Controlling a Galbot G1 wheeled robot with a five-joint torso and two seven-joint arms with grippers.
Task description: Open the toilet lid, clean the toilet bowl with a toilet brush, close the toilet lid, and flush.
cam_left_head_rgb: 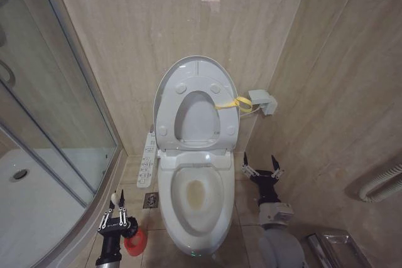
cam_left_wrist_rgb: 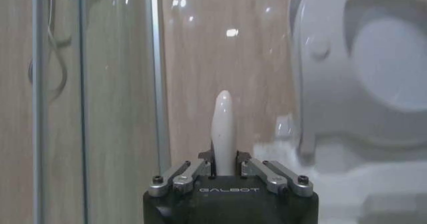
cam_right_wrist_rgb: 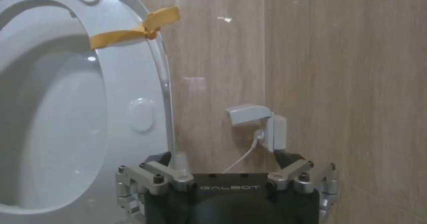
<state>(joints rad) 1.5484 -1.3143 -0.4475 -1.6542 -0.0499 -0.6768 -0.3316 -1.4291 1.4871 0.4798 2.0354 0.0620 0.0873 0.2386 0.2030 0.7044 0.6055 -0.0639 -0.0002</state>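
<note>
Toilet lid [cam_left_head_rgb: 196, 86]: raised upright against the wall, yellow strap [cam_left_head_rgb: 230, 103] at its edge.
Toilet bowl [cam_left_head_rgb: 196, 196]: uncovered, stained inside.
Left pincer [cam_left_head_rgb: 117, 208]: clamped on the toilet brush [cam_left_wrist_rgb: 222, 131] handle, above the red holder [cam_left_head_rgb: 135, 241].
Right pincer [cam_left_head_rgb: 262, 162]: spread wide, holding nothing, beside the bowl.

Small home-style bathroom. Floor toilet, toilet bowl [cam_left_head_rgb: 196, 200] white ceramic, toilet lid [cam_left_head_rgb: 196, 106] raised against beige tiled wall [cam_left_head_rgb: 157, 23]. Bidet control panel [cam_left_head_rgb: 147, 159] beside seat. Curved glass shower enclosure [cam_left_head_rgb: 50, 117] with white shower tray [cam_left_head_rgb: 31, 205] on robot's left. Floor drain [cam_left_head_rgb: 150, 200] in tiled floor. Wall socket [cam_left_head_rgb: 262, 101] with plug near toilet.
</note>
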